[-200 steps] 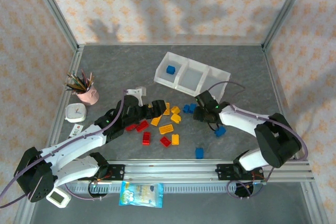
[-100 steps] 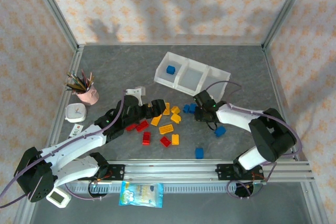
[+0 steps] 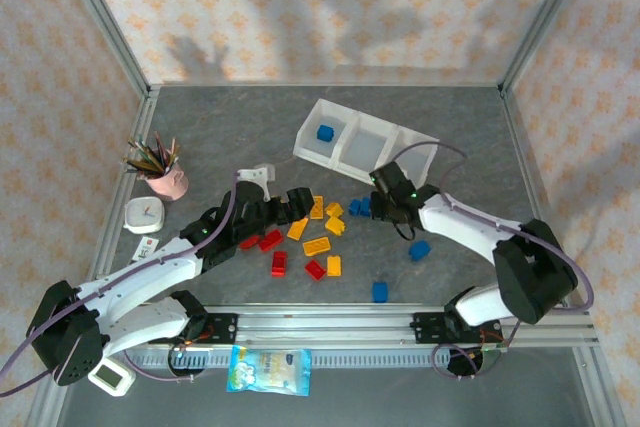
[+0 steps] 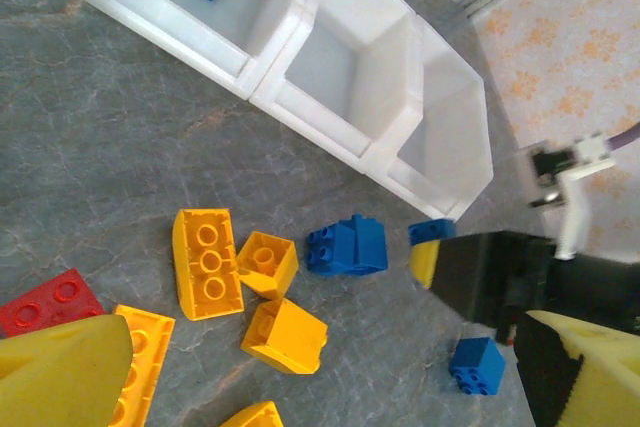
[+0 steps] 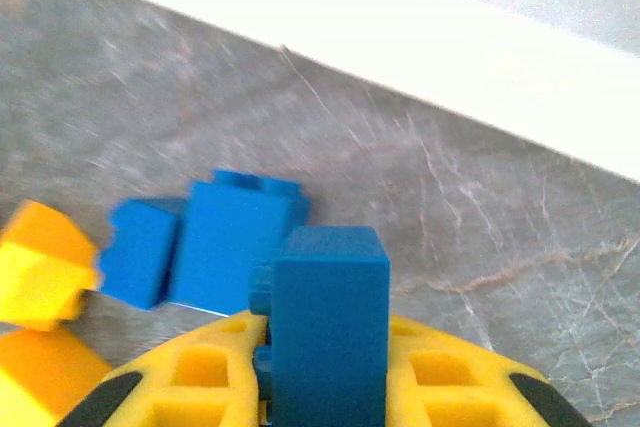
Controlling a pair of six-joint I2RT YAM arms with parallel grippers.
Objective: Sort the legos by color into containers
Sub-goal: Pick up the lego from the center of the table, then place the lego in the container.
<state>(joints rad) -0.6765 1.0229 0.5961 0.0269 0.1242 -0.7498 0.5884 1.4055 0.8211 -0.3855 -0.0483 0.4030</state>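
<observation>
**A:** Where are the right fingers [image 5: 240, 387], and what have they got?

**B:** Seen from overhead, they sit at about six o'clock of the tray [image 3: 313, 155], near its middle compartment; they are clamped tight on a blue brick [image 5: 330, 327], which stands upright between the yellow pads.

**A:** And the tray itself?

**B:** It lies aslant toward one o'clock on the counter [image 3: 220, 137], three compartments in a row; a blue block [image 3: 324, 133] sits in the left-end one.

**A:** The other bricks?

**B:** Loose on the counter. A blue pair [image 3: 360, 207], touching each other, lies just at nine o'clock of the right fingers; yellow bricks [image 3: 316, 245] and red bricks [image 3: 270, 239] are scattered between the two arms, the red ones toward seven o'clock of the yellow. A lone blue brick [image 3: 419, 249] rests at five o'clock of the right fingers, beside that arm; one more blue piece [image 3: 380, 291] lies near the rail at six o'clock.

**A:** The left fingers [image 4: 60, 367]?

**B:** Spread wide with nothing between them; from overhead they are at nine o'clock of the yellow cluster, just beside it; their own camera looks down on yellow and red bricks, with the tray toward twelve o'clock.
</observation>
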